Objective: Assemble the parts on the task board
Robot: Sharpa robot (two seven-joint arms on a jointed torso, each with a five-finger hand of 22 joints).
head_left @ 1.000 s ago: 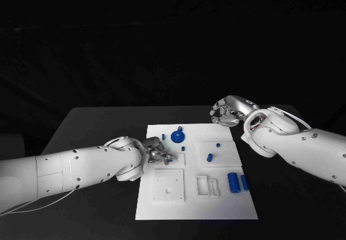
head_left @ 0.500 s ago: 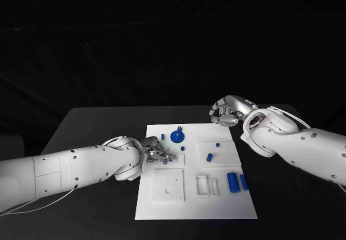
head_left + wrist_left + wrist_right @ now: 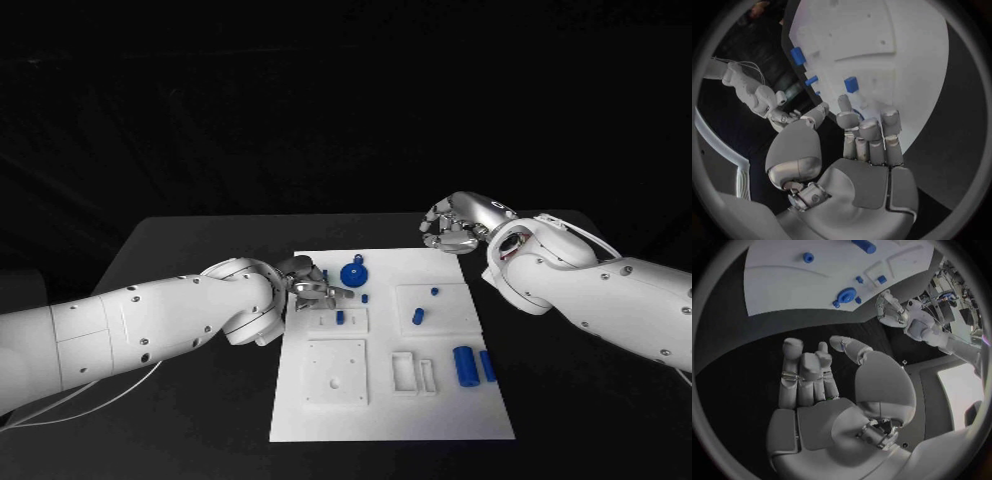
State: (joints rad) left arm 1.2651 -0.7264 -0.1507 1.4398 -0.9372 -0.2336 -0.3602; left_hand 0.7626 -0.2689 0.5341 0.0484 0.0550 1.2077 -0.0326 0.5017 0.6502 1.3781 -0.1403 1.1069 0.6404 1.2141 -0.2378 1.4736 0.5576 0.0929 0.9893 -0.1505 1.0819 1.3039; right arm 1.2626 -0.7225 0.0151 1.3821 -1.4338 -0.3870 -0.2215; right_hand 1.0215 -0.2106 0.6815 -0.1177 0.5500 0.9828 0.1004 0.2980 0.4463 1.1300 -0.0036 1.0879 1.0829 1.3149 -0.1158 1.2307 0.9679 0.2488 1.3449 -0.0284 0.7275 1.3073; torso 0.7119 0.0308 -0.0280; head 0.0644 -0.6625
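The left hand [image 3: 306, 281] hovers at the task board's [image 3: 433, 420] 9 o'clock edge, fingers [image 3: 869, 137] bent inward side by side with nothing between them and the thumb; the left wrist view shows this bare palm plainly, while the head view shows the hand in plain sight beyond the thick white left forearm [image 3: 144, 325] that reaches in from 8 o'clock. The right hand [image 3: 459, 225] sits off the board's 1 o'clock corner over the black table [image 3: 188, 240], fingers [image 3: 804, 372] curled in loosely and holding nothing, thumb lying apart; its forearm [image 3: 606, 295] runs out toward 4 o'clock.

On the board, a blue gear [image 3: 355, 275] with a short stub stands near 11 o'clock, just beside the left hand. A small blue peg [image 3: 340, 317] sits in a shallow square recess [image 3: 329, 321] near the left edge. A blue pin [image 3: 418, 315] lies at the centre, a tiny stud [image 3: 434, 291] just above it. Two blue cylinders [image 3: 464, 364] lie side by side at 4 o'clock, beside a white slotted fixture [image 3: 415, 372] and a square white plate [image 3: 336, 372] with a hole. The right wrist view also shows the gear [image 3: 846, 294] from the far side.
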